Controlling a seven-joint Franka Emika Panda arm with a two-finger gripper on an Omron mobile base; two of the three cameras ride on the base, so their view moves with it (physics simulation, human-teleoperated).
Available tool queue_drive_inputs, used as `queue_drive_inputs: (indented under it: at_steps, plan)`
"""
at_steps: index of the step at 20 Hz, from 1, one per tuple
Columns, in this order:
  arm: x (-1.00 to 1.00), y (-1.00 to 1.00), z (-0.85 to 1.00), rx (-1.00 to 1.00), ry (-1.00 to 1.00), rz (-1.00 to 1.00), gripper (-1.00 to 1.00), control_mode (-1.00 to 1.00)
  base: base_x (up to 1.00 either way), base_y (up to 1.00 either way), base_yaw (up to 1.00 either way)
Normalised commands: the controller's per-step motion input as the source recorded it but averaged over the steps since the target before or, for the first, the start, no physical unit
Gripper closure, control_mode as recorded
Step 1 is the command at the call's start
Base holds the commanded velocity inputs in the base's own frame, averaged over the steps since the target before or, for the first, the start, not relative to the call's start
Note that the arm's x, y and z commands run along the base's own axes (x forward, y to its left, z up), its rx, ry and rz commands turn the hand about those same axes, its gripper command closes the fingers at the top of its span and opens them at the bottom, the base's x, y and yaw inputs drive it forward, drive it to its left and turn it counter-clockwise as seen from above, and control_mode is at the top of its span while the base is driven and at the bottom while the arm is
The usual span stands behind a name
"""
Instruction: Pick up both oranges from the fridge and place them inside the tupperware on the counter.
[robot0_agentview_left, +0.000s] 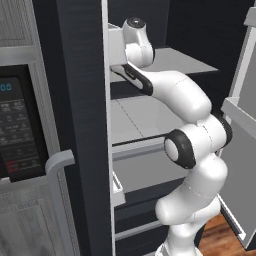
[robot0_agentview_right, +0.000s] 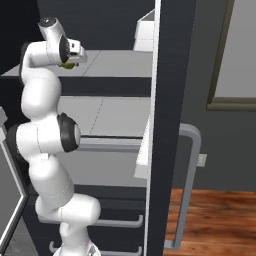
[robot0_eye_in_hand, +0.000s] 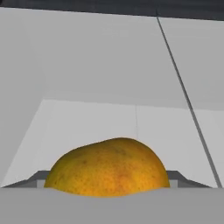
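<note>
The white arm reaches up into the tall black fridge, whose doors stand open, and its hand sits at the level of the upper light grey shelf. In the hand view a round, dull yellow-orange orange sits right at the bottom between the 2 dark fingertips, which show on either side of it, with the pale shelf floor and back wall behind. In the right base view a small yellow-green patch of the same fruit shows just under the hand. The hand seems clenched on the orange, though the contact itself is hidden by the fruit and the picture edge, so I cannot tell for sure. A second grey shelf lies below, then dark lower drawers with silver handles. A black microwave with keypad stands left of the fridge, and a wooden floor shows at the right.
</note>
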Motion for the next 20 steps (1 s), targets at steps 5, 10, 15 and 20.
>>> queue_drive_inputs:
  at_steps: [5, 10, 15, 20]
  plan:
    - [-1.00, -0.35, -0.20, 0.00, 0.00, 0.00, 1.00, -1.00, 0.00, 0.00, 0.00]
    - [-1.00, -0.61, 0.17, 0.04, -0.03, 0.00, 1.00, -1.00, 0.00, 0.00, 0.00]
    - [-1.00, -0.78, 0.32, 0.05, -0.06, 0.00, 1.00, -1.00, 0.00, 0.00, 0.00]
    - [-1.00, -0.79, 0.03, 0.04, -0.08, 0.00, 1.00, -1.00, 0.00, 0.00, 0.00]
